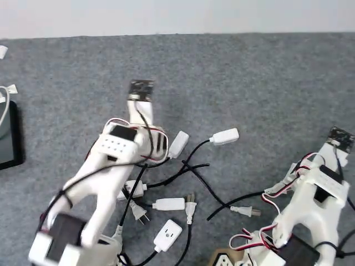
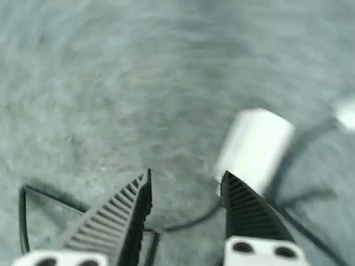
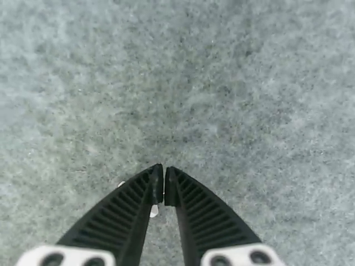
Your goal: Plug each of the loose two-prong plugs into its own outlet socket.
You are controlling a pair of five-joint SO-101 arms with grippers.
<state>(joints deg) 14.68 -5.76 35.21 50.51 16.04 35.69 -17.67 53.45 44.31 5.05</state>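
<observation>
The left gripper (image 2: pixel 186 176) hung partly open, a white socket block (image 2: pixel 255 147) just beside one finger. The right gripper (image 3: pixel 163 169) was pinched closed over grey carpet (image 3: pixel 222 83). A loose plug (image 1: pixel 190 206) lay among black cords (image 1: pixel 177 175).

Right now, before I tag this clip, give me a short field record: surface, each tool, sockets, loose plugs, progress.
surface: grey carpet-like mat
left tool: open, low over the mat
near left tool: white socket block, just beyond one fingertip, not gripped
right tool: shut, above the mat
face-up socket: slots empty
two-prong plug: lying loose, prongs exposed
second plug: loose among the black cords
progress: no plug visibly seated
</observation>
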